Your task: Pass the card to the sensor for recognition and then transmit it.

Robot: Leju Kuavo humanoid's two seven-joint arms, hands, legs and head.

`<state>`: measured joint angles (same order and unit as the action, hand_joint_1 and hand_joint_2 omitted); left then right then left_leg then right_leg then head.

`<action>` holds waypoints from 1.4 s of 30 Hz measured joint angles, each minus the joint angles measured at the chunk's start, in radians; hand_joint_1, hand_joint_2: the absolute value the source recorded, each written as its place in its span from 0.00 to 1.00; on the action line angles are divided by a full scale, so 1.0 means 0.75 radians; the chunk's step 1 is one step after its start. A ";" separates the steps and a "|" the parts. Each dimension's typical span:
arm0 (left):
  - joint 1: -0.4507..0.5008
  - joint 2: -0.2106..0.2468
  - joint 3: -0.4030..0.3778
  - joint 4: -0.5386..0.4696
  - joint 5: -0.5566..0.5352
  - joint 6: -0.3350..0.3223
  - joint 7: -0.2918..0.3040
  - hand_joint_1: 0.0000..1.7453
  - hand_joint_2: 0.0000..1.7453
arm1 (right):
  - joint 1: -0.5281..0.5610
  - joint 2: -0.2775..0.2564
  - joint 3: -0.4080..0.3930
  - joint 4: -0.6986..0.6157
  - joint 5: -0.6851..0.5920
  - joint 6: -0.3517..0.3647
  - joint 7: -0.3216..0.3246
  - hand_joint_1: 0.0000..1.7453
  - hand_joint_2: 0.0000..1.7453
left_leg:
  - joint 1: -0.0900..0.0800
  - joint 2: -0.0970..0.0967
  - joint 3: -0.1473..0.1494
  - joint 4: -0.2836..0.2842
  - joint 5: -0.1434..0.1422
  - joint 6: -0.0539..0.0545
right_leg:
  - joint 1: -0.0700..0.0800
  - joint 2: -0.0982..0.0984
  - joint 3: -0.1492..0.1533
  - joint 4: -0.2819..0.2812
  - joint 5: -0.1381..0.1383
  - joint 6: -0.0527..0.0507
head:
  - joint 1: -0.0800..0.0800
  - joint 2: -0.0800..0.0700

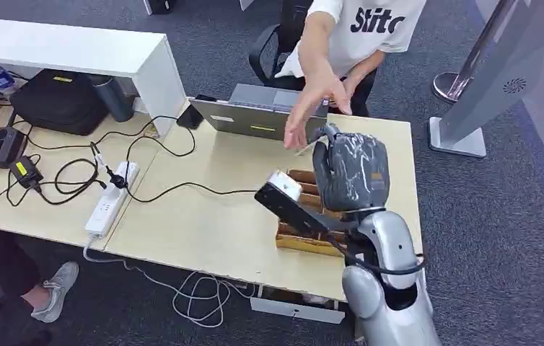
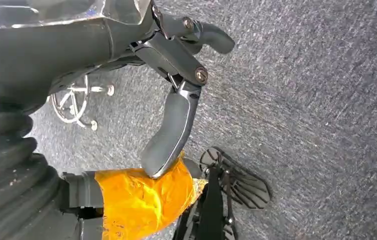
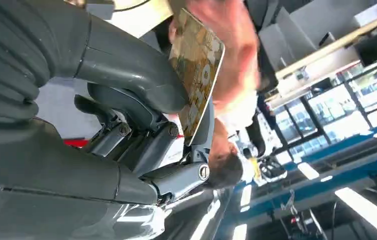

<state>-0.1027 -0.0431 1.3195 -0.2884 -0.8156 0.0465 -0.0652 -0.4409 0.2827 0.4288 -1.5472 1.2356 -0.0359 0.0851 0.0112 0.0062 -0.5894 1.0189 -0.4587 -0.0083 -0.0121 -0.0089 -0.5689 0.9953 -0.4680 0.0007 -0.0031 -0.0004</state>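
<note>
Robot's right hand (image 1: 350, 173) is raised over the bench's right side, near the far edge, w/ a card (image 3: 197, 70) pinched between thick thumb and darker fingers (image 3: 204, 127); grip sits on the card's lower part, so the patterned face sticks out free. Card looks thin, stiff, light and prob. slick, so best taken by its free edges, flat between thumb and finger. A person's hand (image 1: 316, 97) reaches in from the far side, fingers spread, just beside the robot's hand. Left hand (image 2: 171, 90) hangs over the grey carpet, fingers loosely apart, holding nothing.
</note>
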 joint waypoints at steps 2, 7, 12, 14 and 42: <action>-0.001 0.003 -0.006 0.000 -0.002 -0.005 -0.002 0.00 1.00 | -0.039 0.030 0.003 0.037 0.001 0.008 0.010 1.00 1.00 | 0.000 0.000 0.000 0.000 0.000 0.000 | 0.000 0.000 0.000 0.000 0.000 0.000 | 0.001 0.000; -0.005 0.004 -0.018 0.000 -0.003 -0.006 -0.007 0.00 1.00 | -0.090 0.072 0.015 0.131 -0.018 0.015 0.021 1.00 1.00 | 0.000 0.000 0.000 0.000 0.000 0.000 | 0.000 0.000 0.000 0.000 0.000 0.000 | 0.001 0.000; -0.005 0.004 -0.020 0.000 -0.001 -0.006 -0.015 0.00 1.00 | -0.101 0.077 0.020 0.201 -0.043 0.010 0.027 0.00 1.00 | 0.000 0.000 -0.001 0.000 0.000 0.000 | 0.000 0.000 0.000 0.000 0.000 0.000 | 0.001 0.000; -0.005 0.004 -0.020 0.000 -0.001 -0.006 -0.015 0.00 1.00 | -0.105 0.077 0.020 0.223 -0.058 0.011 0.027 0.00 1.00 | 0.000 0.000 -0.001 0.000 0.000 0.000 | 0.000 0.000 0.000 0.000 0.000 0.000 | 0.001 0.000; -0.004 0.038 -0.020 0.001 0.021 -0.010 -0.016 0.00 1.00 | -0.200 0.053 -0.678 0.505 -0.909 0.201 -0.103 0.00 1.00 | 0.000 0.000 -0.001 0.002 0.000 0.000 | 0.000 0.000 0.000 -0.001 0.000 0.000 | 0.001 0.000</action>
<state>-0.1060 -0.0149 1.3043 -0.2880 -0.8000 0.0389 -0.0771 -0.5911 0.3227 -0.0798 -1.1684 0.5539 0.1152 0.0076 0.0109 0.0060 -0.5901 1.0201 -0.4590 -0.0081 -0.0123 -0.0091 -0.5689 0.9949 -0.4677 0.0009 -0.0027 -0.0004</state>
